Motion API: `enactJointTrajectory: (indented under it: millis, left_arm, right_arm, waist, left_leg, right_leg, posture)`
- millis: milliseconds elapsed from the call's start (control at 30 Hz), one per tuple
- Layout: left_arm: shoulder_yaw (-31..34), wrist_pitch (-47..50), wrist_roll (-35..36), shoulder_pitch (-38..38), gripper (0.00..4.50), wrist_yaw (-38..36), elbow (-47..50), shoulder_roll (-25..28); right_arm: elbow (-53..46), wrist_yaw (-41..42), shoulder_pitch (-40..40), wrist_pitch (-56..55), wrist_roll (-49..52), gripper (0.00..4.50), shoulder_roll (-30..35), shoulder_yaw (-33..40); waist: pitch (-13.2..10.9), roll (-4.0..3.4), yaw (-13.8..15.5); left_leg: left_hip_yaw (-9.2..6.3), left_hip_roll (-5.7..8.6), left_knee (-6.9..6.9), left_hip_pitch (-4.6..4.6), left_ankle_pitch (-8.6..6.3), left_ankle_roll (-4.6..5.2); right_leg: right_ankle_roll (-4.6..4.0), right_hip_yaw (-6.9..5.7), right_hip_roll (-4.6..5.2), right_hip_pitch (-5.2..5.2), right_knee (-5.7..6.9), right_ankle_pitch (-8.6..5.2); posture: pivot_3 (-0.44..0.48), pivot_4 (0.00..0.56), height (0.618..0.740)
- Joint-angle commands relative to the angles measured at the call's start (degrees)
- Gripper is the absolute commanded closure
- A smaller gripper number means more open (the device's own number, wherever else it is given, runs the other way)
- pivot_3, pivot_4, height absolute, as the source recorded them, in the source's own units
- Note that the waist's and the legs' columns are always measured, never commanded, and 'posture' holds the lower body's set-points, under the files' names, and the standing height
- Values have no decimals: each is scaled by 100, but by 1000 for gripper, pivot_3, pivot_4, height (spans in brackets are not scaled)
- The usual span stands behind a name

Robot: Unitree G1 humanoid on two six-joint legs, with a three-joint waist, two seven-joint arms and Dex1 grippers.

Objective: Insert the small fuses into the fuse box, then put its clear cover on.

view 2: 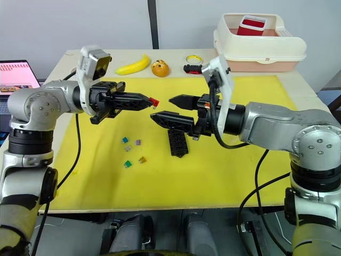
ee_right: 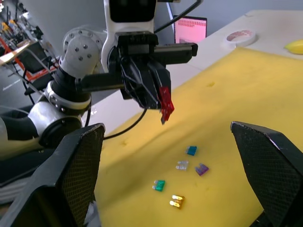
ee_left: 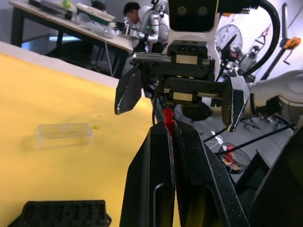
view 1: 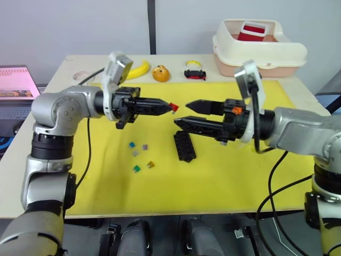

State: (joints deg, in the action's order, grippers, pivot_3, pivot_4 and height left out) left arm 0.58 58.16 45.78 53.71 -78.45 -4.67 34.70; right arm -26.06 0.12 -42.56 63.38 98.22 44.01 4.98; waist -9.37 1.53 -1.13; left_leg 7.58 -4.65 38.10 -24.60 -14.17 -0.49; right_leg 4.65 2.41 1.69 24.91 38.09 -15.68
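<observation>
Left pincer (view 1: 171, 107) gripping red fuse (ee_right: 165, 105), right pincer (view 1: 181, 113) agape, no legible writing.

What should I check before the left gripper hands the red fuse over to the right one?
1. Left gripper shut on the red fuse: ok.
2. Right gripper open to receive: ok.
3. Grippers facing tip to tip, apart: ok.
4. Fuse box on the mat under the right gripper, slots up: ok.
5. Five loose fuses on the mat, left of the box: ok.
6. Clear cover lying off the box: ok.
</observation>
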Motion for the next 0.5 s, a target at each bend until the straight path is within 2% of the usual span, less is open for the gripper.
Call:
enactJointTrajectory:
  millis: [33,133,233,500]
  left_arm:
    - [-30,-119,44,118,4476,-115,-1,0]
    - [-72,-177,9,153,4476,-125,-77,-23]
    - [-94,-208,14,148,4500,-148,-95,2]
    - [-128,-283,-38,102,4500,-176,-121,56]
  right_arm:
    - [-50,-169,-171,-174,169,0,110,-53]
    - [-32,-209,-187,-220,184,0,129,-125]
    - [-40,-191,-218,-219,186,1291,165,-218]
    - [66,-185,-339,-284,191,1291,205,-331]
  waist:
    - [0,0,4]
    - [0,0,18]
    - [0,0,17]
    - [0,0,14]
  left_leg:
    - [0,0,0,0,0,0]
    - [1,0,1,0,0,0]
    - [1,0,1,-1,0,0]
    - [0,-1,0,-1,0,0]
  right_leg:
    - [0,0,0,0,0,0]
    - [0,0,2,-1,-1,0]
    - [0,0,2,-1,-2,0]
    - [-1,0,2,1,-2,0]
  posture:
    - [0,150,739]
    - [0,150,739]
    - [0,150,739]
    - [0,150,739]
